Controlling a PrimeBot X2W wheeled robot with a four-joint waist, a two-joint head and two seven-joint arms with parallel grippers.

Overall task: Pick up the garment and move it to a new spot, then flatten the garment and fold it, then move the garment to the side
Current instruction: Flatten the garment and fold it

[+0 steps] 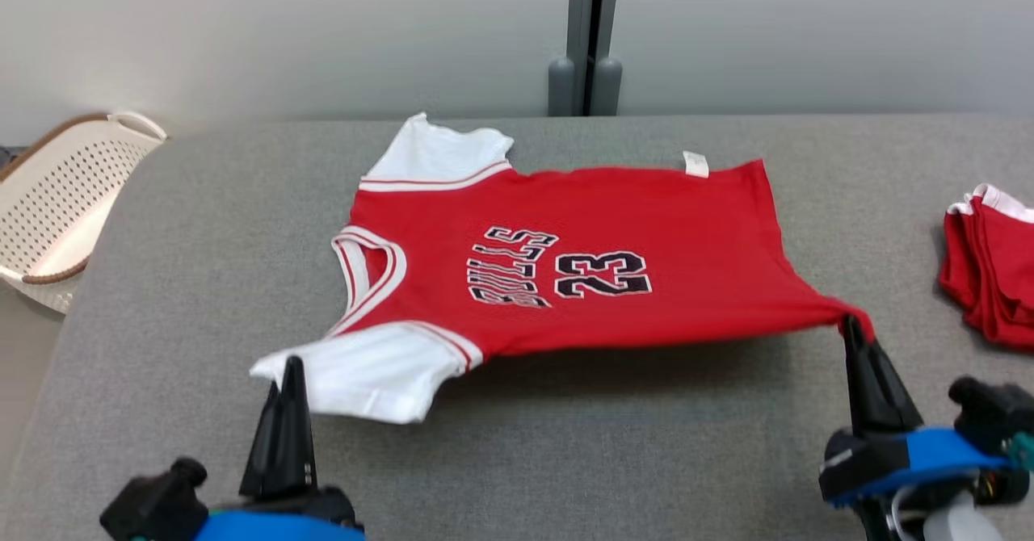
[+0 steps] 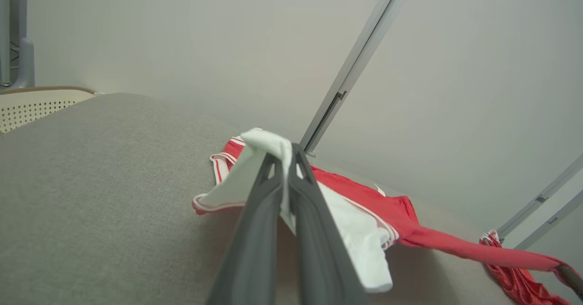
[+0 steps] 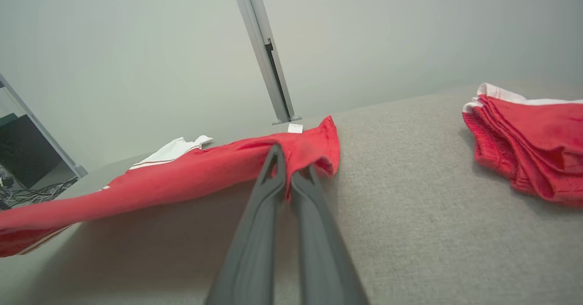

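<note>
Nearest, the left hand (image 1: 292, 362) is clamped on the near white sleeve of the garment (image 1: 630, 218), a red jersey numbered 23. The right hand (image 1: 851, 321) is clamped on its near red hem corner. The garment's near edge hangs raised above the grey worktop (image 1: 202, 266), while its far edge lies on it. To the garment's right sits a folded red stack (image 1: 989, 274), to its left a pale basket (image 1: 56, 202), and behind it a grey post (image 1: 594, 32).

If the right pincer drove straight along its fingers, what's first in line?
The red jersey itself: the right pincer is shut on its hem corner. Beyond that, probably its tagged far corner, though depth is unclear.
</note>
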